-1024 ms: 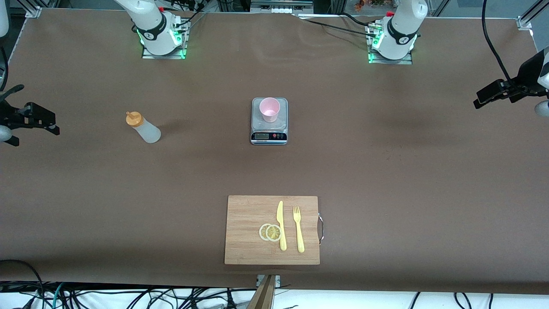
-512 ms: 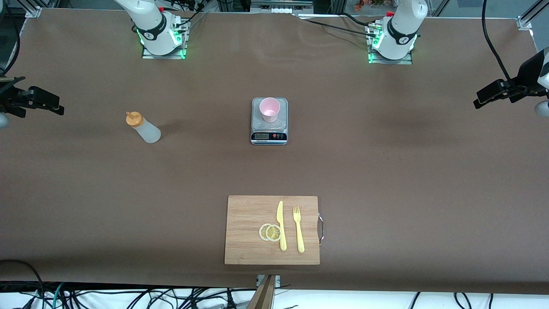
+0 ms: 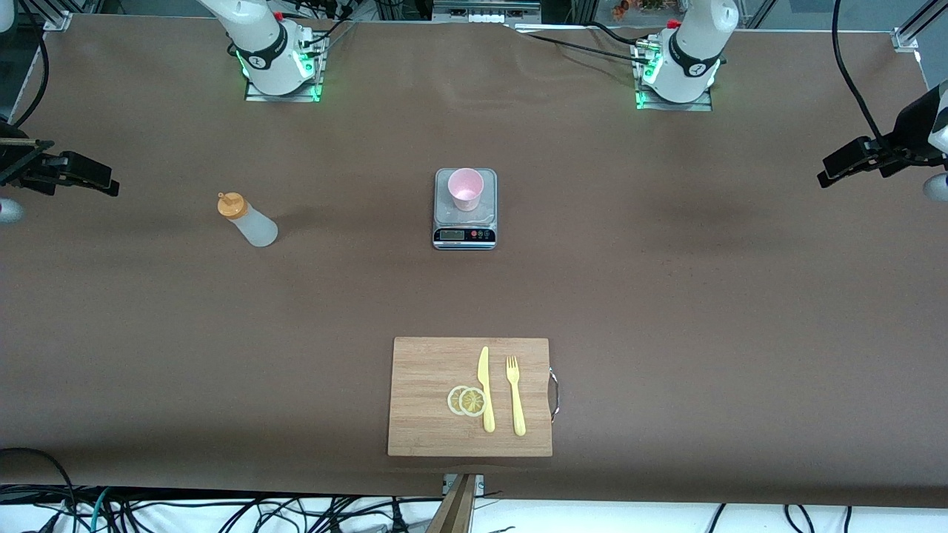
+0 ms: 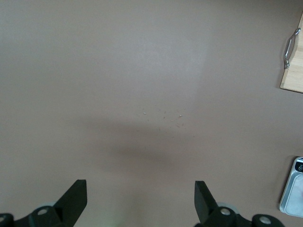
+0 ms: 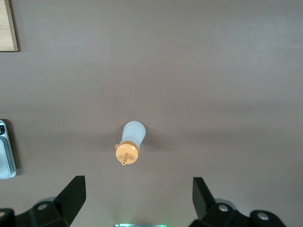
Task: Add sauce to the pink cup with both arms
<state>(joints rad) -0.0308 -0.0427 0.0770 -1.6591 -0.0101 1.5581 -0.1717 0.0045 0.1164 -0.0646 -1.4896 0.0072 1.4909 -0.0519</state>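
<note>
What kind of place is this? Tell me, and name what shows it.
Probably a robotics lab set up as a mock kitchen: two arm bases bolted to a paper-covered table, a kitchen scale, loose cables at the table's edge.

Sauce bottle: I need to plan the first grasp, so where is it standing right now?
In the front view the sauce bottle stands upright on the bare table, toward the right arm's end, beside the scale carrying the pink cup, untouched.
</note>
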